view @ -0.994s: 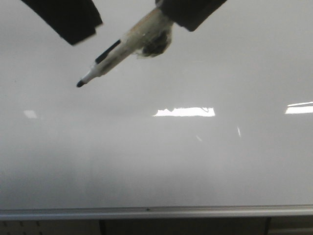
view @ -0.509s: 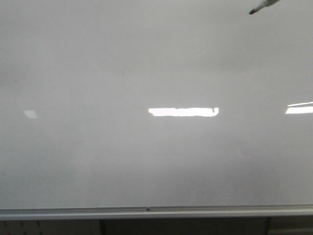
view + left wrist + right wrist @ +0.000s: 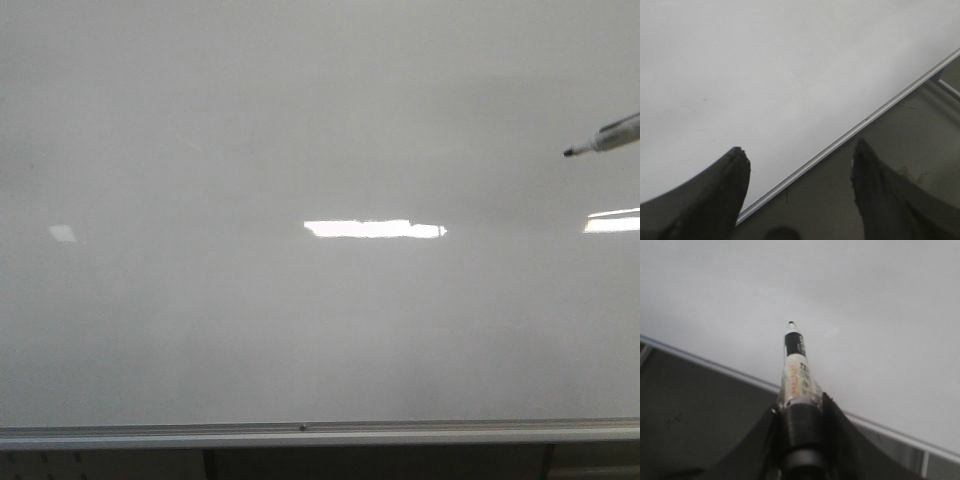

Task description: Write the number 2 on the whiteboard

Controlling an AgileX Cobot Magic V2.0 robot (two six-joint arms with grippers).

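As seen from the front, filled almost edge to edge by the whiteboard (image 3: 300, 330), glossy grey-white, closed off at the near lower edge by a silver bottom rail (image 3: 300, 432). Lit by three bright reflections: a long one near the middle (image 3: 372, 229), a shorter one at the far right edge (image 3: 612, 220), a faint small one at the left (image 3: 63, 233). Entering from the right edge, just above that right-hand reflection, a marker (image 3: 608, 138), pale-bodied, tilted, with its black tip pointing left and slightly down. Cannot tell whether the tip touches the board or hangs just off it. Board face plain around the tip, the number 2 not yet written there. From the right wrist, the right gripper (image 3: 800, 412) pressed together on the marker (image 3: 796, 370), pinching its rear end, with the labelled barrel and black collar sticking out toward the whiteboard (image 3: 865, 315) and the rail (image 3: 715, 366) crossing behind. From the left wrist, the left gripper (image 3: 800, 152) spread wide, holding nothing, with its dark fingers (image 3: 725, 185) well apart. Between and beyond them, the whiteboard (image 3: 765, 65) and its rail (image 3: 850, 134) running slantwise. Neither gripper itself in the front view, only the marker.
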